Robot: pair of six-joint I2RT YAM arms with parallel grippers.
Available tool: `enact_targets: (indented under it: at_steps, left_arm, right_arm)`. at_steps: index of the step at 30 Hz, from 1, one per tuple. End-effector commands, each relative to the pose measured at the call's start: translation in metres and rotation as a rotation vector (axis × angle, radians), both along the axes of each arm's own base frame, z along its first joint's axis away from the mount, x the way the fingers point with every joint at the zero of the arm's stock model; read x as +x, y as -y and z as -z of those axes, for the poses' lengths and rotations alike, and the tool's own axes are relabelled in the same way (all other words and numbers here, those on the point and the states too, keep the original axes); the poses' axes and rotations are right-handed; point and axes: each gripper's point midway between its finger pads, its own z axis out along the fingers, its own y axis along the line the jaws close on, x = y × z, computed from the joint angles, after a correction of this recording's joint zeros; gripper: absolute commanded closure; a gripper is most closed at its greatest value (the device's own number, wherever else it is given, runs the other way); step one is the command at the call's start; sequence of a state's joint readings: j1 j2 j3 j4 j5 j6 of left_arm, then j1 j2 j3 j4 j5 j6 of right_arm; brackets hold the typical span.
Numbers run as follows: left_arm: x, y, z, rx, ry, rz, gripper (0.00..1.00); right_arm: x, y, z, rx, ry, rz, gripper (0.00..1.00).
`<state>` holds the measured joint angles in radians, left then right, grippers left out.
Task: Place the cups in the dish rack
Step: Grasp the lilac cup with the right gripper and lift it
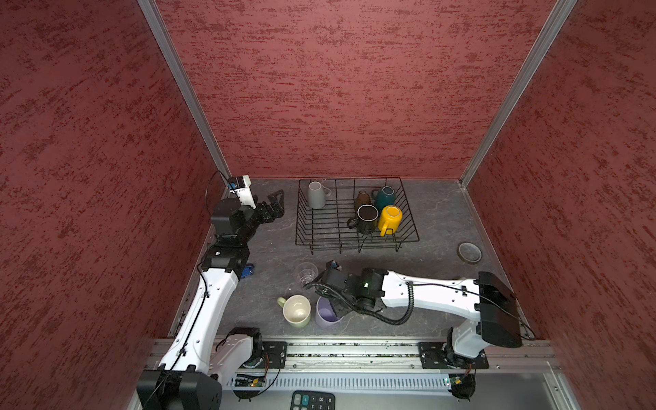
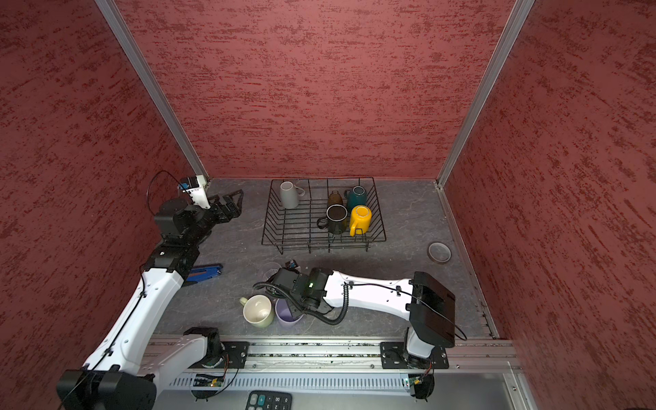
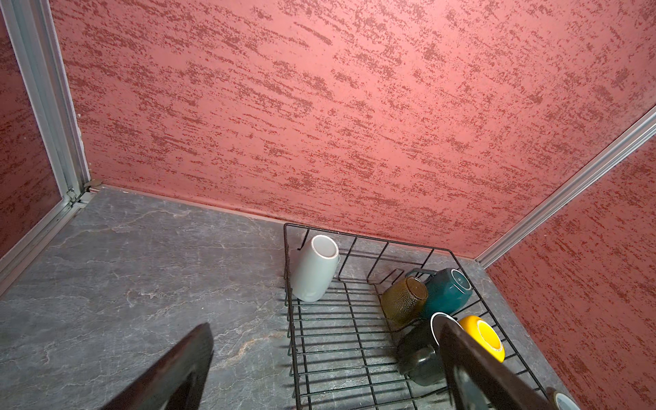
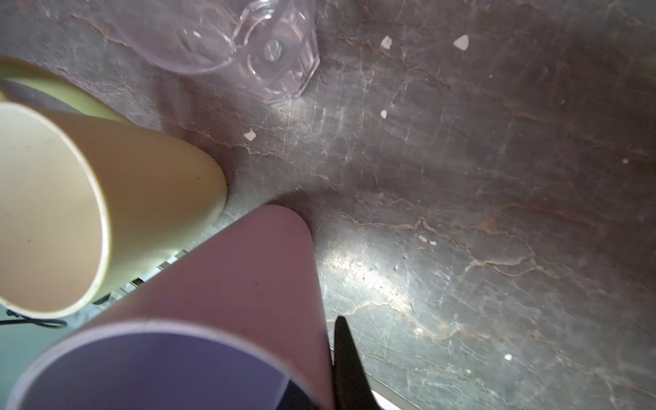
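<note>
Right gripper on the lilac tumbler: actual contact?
Touching. The right wrist view shows the right gripper shut on the wall of the lilac tumbler, outer finger flat against it.

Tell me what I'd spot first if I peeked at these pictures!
Probably the speckled dark-red walls all around the grey stone-look table. Next, the bright yellow handled mug glowing at the right end of the black wire dish rack. Near the front, the right arm's jaws are shut on the wall of a lilac tumbler, beside a pale-green mug.
</note>
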<state>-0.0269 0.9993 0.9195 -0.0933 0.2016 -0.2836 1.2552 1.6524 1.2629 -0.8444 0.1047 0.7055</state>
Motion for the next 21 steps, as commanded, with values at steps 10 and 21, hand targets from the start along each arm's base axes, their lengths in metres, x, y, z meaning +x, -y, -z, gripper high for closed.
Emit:
enact_targets:
  at_steps: [10, 21]
  left_arm:
    - [-0.003, -0.005, -0.002, -0.01, 0.028, -0.025, 0.0]
    - [-0.016, 0.057, -0.01, 0.0, 0.123, 0.308, 0.0]
  right_arm:
    - [0.017, 0.102, -0.043, -0.065, 0.105, 0.209, 1.0]
    - [0.086, 0.125, -0.16, 0.498, 0.262, 0.327, 1.0]
